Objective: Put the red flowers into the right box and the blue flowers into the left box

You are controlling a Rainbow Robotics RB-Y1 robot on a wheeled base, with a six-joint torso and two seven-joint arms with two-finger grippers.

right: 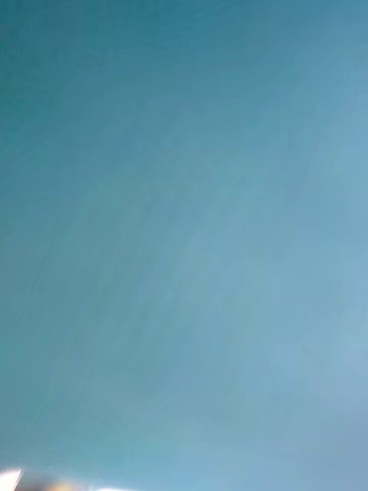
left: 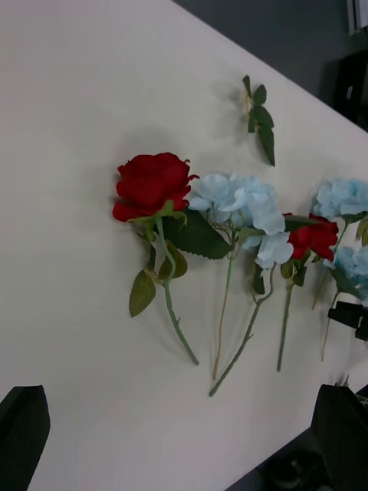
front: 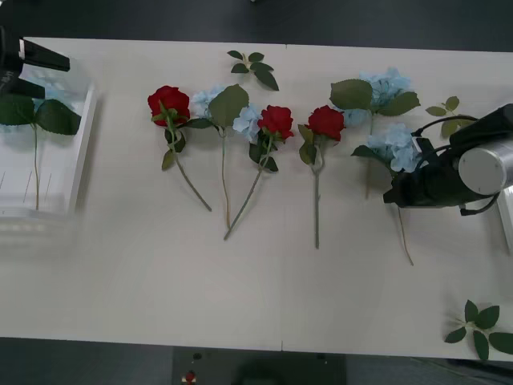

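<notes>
Pale surface (front: pixel 240 297), three red flowers (front: pixel 276 120) in a row, right gripper (front: pixel 394 192) over a blue flower (front: pixel 398 146), jaws' state unclear, left gripper (left: pixel 184 430) released.

Lab-like room: bare white table (front: pixel 240 297), dark floor (front: pixel 240 20)

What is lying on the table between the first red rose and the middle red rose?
A blue flower, with pale heads and a big green leaf, lies between the leftmost red rose and the middle red rose, seen in the front view.

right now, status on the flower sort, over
Left gripper open over left box, one blue stem inside. Right gripper at the rightmost blue flower, fingers hidden. Three red flowers on the table, none boxed. Blue stem tangled between roses.
</notes>
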